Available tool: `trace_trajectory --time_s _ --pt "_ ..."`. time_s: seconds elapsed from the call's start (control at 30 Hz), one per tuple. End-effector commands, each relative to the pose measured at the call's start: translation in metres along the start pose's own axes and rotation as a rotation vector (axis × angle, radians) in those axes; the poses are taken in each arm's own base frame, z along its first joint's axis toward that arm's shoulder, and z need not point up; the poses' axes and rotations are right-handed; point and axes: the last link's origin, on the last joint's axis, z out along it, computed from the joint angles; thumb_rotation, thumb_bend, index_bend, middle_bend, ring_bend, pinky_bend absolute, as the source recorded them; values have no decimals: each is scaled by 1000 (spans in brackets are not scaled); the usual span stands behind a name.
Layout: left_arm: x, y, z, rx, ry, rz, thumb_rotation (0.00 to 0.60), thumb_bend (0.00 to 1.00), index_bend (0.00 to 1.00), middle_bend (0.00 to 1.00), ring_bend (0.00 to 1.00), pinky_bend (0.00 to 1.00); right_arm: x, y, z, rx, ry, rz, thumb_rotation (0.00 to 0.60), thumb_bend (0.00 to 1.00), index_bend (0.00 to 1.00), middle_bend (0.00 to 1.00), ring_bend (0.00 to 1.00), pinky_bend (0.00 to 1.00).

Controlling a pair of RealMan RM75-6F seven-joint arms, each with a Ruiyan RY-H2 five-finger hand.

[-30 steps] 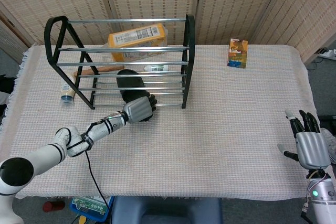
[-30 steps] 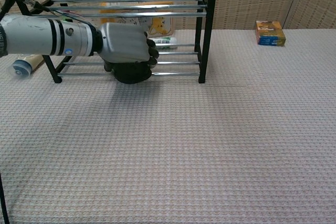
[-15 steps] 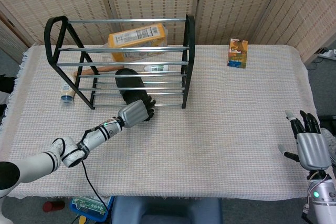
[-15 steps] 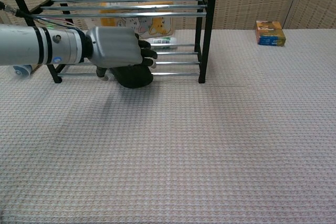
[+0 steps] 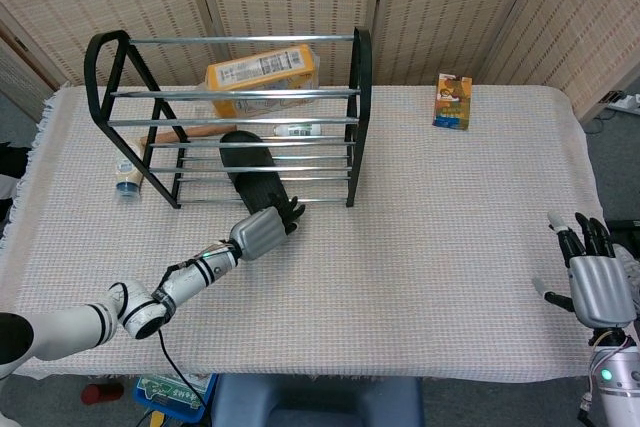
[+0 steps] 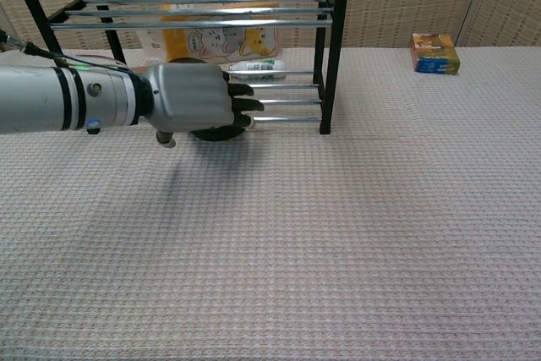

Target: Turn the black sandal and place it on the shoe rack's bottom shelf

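The black sandal (image 5: 250,163) lies on the bottom shelf of the black shoe rack (image 5: 361,117), its near end sticking out at the front. The chest view shows only a dark sliver of the sandal (image 6: 221,134) under my left hand (image 6: 190,106). My left hand (image 5: 263,230) is just in front of the sandal's near end, fingers stretched out straight and holding nothing. Whether the fingertips still touch the sandal is unclear. Far off at the table's front right edge, my right hand (image 5: 596,284) stays open and empty, seen in the head view only.
A yellow box (image 5: 262,75) lies behind the rack's upper bars, with a white tube (image 5: 297,130) and a wooden stick (image 5: 195,133) beneath. A small bottle (image 5: 126,179) lies left of the rack. An orange carton (image 5: 453,101) stands at the back right.
My left hand has let go of the sandal, drawn back toward the table's front, and straightened its fingers. The sandal stays on the bottom shelf. The right hand barely moved.
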Motion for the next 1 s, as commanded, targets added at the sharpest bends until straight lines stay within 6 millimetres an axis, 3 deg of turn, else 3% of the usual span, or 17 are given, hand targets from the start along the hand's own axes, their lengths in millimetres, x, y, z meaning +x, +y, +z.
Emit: trace_trajectory --time_s 0.03,0.57,1.0 --pt "-1 2 -1 -2 -8 1 600 117 170 54 81 327 -1 0 0 -1 -2 1 600 188 0 203 26 0" --pt "-23 -12 -9 51 -84 -4 600 118 206 54 81 327 0 0 0 -1 6 3 600 188 0 203 26 0" --pt "-15 -12 -31 99 -68 -87 600 117 192 54 81 327 3 1 -3 -4 20 6 600 188 0 203 26 0"
